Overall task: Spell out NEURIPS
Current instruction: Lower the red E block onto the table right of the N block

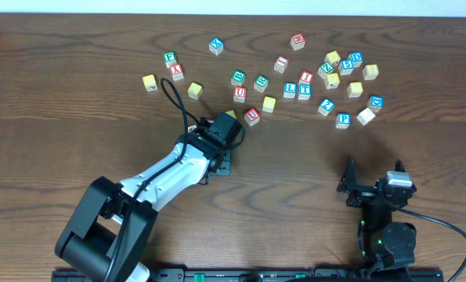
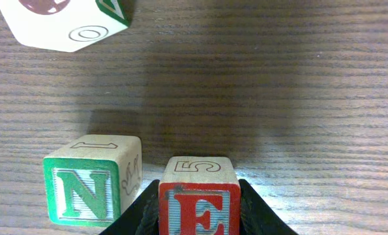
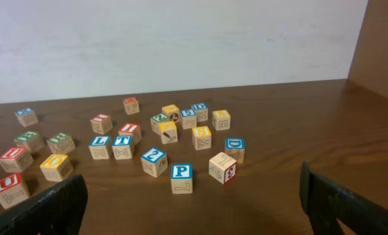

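Observation:
My left gripper (image 2: 199, 220) is shut on a red E cube (image 2: 197, 172), seen in the left wrist view. A green N cube (image 2: 83, 189) stands on the table just left of it, a narrow gap apart. In the overhead view the left gripper (image 1: 225, 128) hides both cubes. A red U cube (image 1: 252, 117) lies just right of it. A blue P cube (image 1: 343, 120) and a red I cube (image 1: 306, 77) lie at the back right. The P cube (image 3: 181, 177) also shows ahead of my right gripper (image 3: 194, 215), which is open and empty. The right gripper (image 1: 372, 175) is near the front right.
Several other letter cubes are scattered across the back of the table, among them L (image 1: 290, 90), T (image 1: 304, 92), Z (image 1: 326, 106), D (image 1: 356, 57) and X (image 1: 176, 72). A pale cube (image 2: 63, 23) lies ahead and left of the left gripper. A wall rises behind the table (image 3: 180, 52).

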Tool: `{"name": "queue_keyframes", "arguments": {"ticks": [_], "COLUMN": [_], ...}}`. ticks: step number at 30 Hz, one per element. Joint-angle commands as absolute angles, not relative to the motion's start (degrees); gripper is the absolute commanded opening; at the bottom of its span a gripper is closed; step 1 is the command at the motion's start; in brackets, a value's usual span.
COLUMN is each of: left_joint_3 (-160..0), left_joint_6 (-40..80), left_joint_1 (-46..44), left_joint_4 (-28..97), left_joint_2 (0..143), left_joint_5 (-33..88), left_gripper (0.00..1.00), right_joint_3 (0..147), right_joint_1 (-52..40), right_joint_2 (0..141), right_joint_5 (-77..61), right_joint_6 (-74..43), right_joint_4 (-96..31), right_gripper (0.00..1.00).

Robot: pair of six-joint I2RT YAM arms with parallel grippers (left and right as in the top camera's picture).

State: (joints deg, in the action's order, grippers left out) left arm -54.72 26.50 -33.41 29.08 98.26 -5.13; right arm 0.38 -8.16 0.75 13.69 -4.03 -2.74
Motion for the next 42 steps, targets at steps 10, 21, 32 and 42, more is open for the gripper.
{"name": "queue_keyframes", "arguments": {"ticks": [10,21,32,42], "left_joint_3": [-53.8,-53.7,-53.5,-53.3], "left_joint_6": [25.3,25.3,25.3,25.3], "left_joint_1": [-33.1,-32.7,-32.7,-32.7], "left_joint_4": [27.9,27.9,27.9,27.9], "left_joint_2": [98.8,98.8,98.8,98.8], "left_joint_5": [-7.2,-8.1,-7.0,-6.9], "left_gripper": [0.08,0.08,0.08,0.08], "right_joint_3": [0.3,0.3,0.3,0.3], "right_joint_1": [-8.2,-8.2,-8.2,-8.2], "right_joint_2": [0.9,0.9,0.9,0.9], "right_joint_5": [13.8,13.8,13.8,13.8], "right_joint_6": [-3.6,-3.6,-3.6,-3.6], "right_joint_4": [-3.0,-3.0,-3.0,-3.0], "right_gripper": [0.99,0.99,0.99,0.99]}}
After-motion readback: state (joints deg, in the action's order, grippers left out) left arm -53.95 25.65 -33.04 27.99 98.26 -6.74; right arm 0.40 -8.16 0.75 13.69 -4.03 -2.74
